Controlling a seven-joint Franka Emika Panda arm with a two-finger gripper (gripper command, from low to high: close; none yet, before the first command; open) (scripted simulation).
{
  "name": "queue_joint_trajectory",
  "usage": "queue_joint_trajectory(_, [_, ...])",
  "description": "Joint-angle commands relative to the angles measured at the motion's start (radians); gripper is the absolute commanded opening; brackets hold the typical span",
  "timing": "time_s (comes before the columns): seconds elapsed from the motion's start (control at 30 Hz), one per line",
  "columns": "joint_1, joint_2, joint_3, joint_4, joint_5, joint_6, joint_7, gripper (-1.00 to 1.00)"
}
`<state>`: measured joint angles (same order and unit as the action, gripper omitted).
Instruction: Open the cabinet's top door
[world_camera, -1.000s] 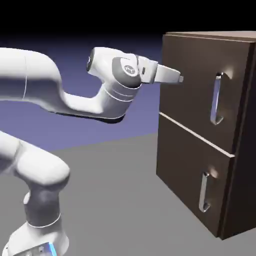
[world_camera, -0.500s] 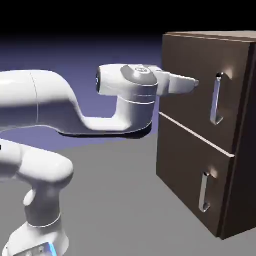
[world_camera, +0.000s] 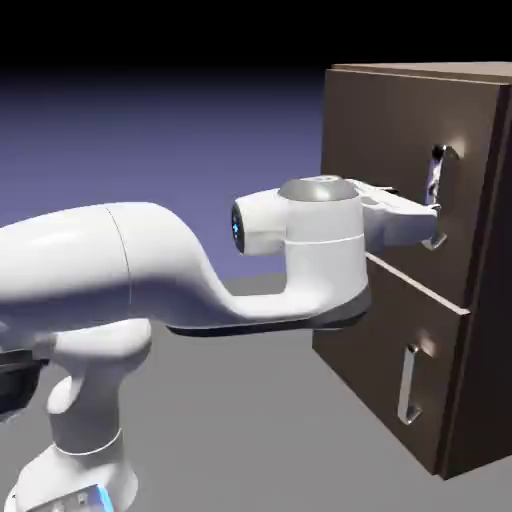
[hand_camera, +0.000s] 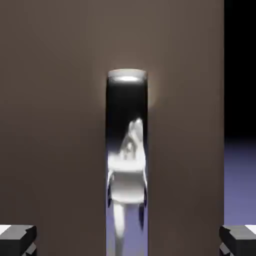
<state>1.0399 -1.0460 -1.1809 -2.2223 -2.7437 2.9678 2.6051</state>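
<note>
Now level with the top door (world_camera: 400, 170) of the cabinet (world_camera: 480, 300), my claw (world_camera: 432, 212) stands spread as wide as it goes and has hold of nothing, its two grey fingertips (hand_camera: 18, 239) showing far apart at the bottom corners of the hand view with the long silver handle (hand_camera: 127, 165) upright between them. That door is the upper, larger panel on the cabinet at the exterior view's right, shut flush as far as I can tell, with the shorter lower door (world_camera: 385, 360) and its small handle (world_camera: 408, 385) beneath. Trouble from here, as I judge it, would come from closing too soon: whether my tips already reach past the bar is not clear from either view, and a squeeze made short of it would catch only air or clip the bar's front and slip off. Driving on too far could press the tips against the wood behind the bar. A pull made straight back instead of along the door's swing might also drag the bar out of my grip. Against the picture of a second ago, my hand has dropped lower and travelled across the cabinet's front to the handle, where before it hung by the cabinet's near upper corner, well apart from the bar; my jaws were just as wide then.
</note>
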Motion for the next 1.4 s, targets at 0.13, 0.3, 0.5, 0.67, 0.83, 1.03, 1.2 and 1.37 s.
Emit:
queue_joint_trajectory(0.13, [0.031,0.016,-0.010,0.013,0.003,-0.035,0.003,-1.00])
queue_joint_trajectory(0.3, [-0.150,0.013,0.114,-0.150,0.069,-0.141,0.012,-1.00])
queue_joint_trajectory(0.5, [-0.221,-0.089,0.177,-0.278,0.185,-0.263,-0.126,-1.00])
queue_joint_trajectory(0.67, [-0.270,-0.194,0.235,-0.402,0.286,-0.396,-0.234,-1.00])
queue_joint_trajectory(0.83, [-0.424,-0.253,0.415,-0.568,0.426,-0.535,-0.229,-1.00])
queue_joint_trajectory(1.03, [-0.531,-0.335,0.632,-0.704,0.630,-0.680,-0.241,-1.00])
queue_joint_trajectory(1.2, [-0.560,-0.393,0.813,-0.774,0.811,-0.794,-0.253,-1.00])
queue_joint_trajectory(1.37, [-0.554,-0.425,0.994,-0.810,0.991,-0.906,-0.257,-1.00])
